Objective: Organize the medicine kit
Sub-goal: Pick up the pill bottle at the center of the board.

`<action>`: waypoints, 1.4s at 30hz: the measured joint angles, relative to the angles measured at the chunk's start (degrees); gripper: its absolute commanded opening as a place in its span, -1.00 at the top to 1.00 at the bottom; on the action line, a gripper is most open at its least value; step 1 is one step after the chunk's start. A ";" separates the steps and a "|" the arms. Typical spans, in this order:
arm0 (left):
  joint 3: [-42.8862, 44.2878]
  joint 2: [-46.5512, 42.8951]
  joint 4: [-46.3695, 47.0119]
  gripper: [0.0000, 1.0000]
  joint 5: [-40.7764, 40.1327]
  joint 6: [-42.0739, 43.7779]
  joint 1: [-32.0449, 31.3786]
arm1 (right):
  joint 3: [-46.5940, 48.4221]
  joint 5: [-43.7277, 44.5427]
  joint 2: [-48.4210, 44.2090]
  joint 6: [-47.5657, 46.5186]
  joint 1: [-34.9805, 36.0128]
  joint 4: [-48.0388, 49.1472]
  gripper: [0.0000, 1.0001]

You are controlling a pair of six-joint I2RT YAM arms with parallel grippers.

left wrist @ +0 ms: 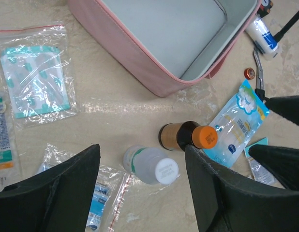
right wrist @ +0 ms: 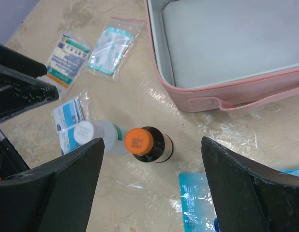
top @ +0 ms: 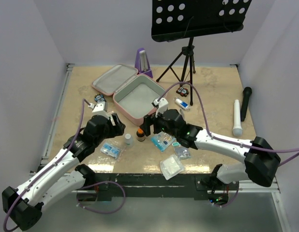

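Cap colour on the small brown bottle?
Orange cap on the small brown bottle; clearest in the right wrist view.

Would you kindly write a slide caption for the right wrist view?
Open right claw hovers above an orange-capped brown bottle near the open pink medicine kit.

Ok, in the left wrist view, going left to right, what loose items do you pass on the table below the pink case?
Teal-patterned bag → white bottle → brown bottle → blue packet.

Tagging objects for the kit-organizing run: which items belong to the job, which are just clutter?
Job:
medicine kit
brown bottle
white bottle
blue sachet
gauze packet

Lying about:
purple metronome
music stand
black microphone
white tube
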 measured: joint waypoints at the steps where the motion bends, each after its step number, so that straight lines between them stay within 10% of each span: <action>1: -0.02 0.00 -0.42 -0.50 -0.55 -0.55 0.00 | 0.00 0.17 0.57 0.00 0.50 0.07 -0.67; 29: -0.04 -0.37 -4.37 -0.44 -7.08 -4.96 0.00 | 1.49 2.49 13.57 -0.04 3.32 5.18 -0.20; 42: -1.38 -0.35 -4.46 -0.42 -7.54 -4.94 0.00 | 1.53 2.56 14.86 -0.11 3.43 6.84 0.60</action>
